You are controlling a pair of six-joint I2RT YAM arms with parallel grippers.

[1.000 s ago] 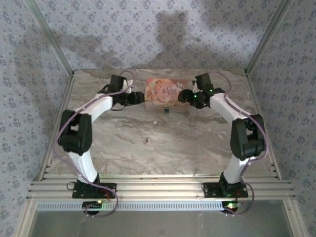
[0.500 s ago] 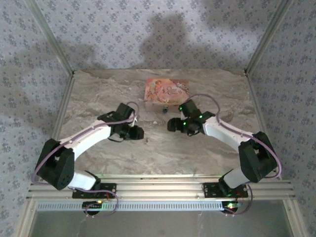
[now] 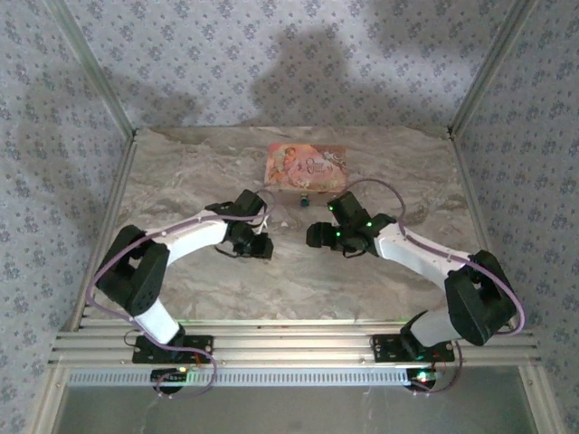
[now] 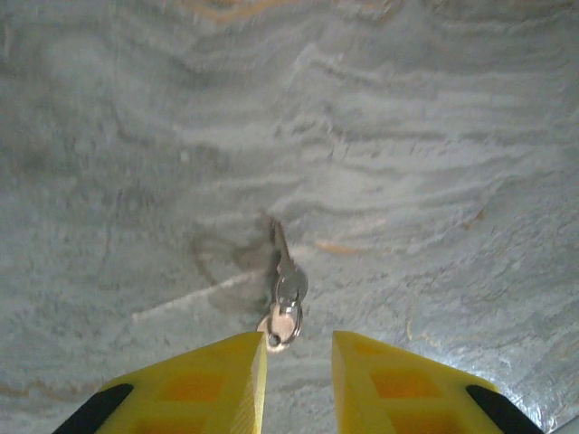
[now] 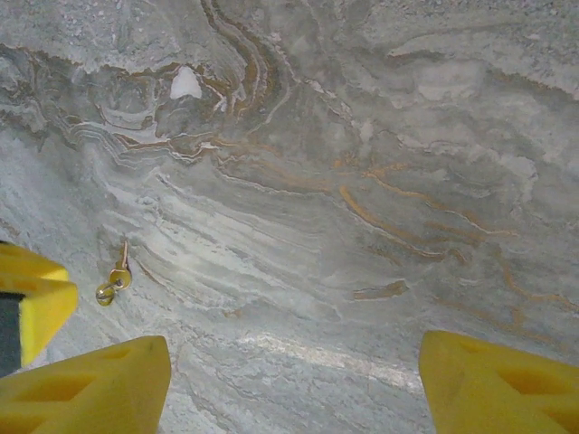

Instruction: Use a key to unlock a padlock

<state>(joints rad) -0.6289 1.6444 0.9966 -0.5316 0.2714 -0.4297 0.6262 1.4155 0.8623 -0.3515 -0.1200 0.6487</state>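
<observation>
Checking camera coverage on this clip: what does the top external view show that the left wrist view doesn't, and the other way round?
Top external: the pink box at the far side of the table, the tiny dark padlock just in front of it, and the right end effector near the table's middle. Left wrist: the key lying flat on the marble, its ring end nearest the open yellow fingers. Shared: the marble table top and the left end effector.

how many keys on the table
1. The key lies flat on the marble table, just ahead of the open left gripper. Others may be hidden from view.
</observation>
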